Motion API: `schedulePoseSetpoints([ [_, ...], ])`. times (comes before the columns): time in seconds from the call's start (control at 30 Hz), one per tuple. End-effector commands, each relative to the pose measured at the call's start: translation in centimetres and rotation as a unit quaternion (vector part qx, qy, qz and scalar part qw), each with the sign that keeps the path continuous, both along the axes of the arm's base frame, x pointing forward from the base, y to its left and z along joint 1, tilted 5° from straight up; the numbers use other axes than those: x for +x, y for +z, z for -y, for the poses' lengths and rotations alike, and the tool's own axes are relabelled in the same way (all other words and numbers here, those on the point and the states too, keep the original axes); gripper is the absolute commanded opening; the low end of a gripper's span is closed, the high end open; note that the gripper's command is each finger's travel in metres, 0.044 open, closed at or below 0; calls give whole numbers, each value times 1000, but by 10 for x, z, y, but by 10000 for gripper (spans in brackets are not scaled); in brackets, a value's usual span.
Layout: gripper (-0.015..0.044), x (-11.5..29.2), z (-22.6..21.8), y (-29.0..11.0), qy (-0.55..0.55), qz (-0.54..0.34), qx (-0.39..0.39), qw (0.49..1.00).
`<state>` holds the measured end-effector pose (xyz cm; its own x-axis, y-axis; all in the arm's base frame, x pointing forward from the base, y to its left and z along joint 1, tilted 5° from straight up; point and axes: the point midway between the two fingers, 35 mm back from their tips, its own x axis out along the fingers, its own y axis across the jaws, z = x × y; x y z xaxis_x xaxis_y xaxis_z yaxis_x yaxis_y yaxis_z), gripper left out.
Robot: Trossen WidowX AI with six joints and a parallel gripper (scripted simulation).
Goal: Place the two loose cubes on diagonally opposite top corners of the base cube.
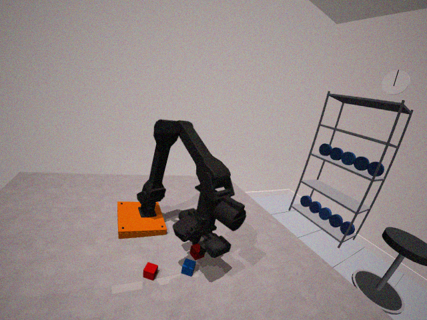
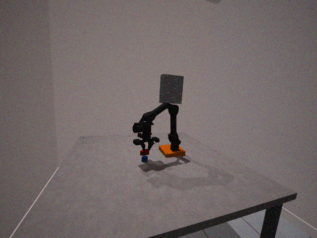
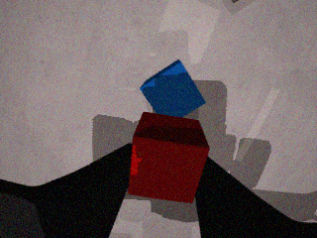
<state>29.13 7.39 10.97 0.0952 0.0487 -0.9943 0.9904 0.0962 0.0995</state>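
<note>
On your left in the top view, the arm's orange base plate [image 1: 128, 230] sits on the table [image 1: 69, 207], and nearer you a loose red cube [image 1: 150, 271] rests on the surface. Right of it stands the blue base cube [image 1: 188, 267]. Just above that, your gripper [image 1: 199, 249] is clamped on the second red cube [image 1: 196, 251], held clear of the blue one. From the wrist, the held cube sits level between the fingers. Far right stands a shelf rack [image 1: 375, 103] and a stool [image 1: 405, 241].
</note>
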Motion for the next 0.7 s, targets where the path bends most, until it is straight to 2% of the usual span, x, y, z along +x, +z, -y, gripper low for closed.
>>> schedulePoseSetpoints([
  [0.0, 105, 0, 0, -1, -3, 1, -1, 1000],
  [0.4, 105, 3, -1, -25, -3, 1, -1, 1000],
  [0.67, 105, 3, -1, -26, -3, 1, -1, 1000],
])
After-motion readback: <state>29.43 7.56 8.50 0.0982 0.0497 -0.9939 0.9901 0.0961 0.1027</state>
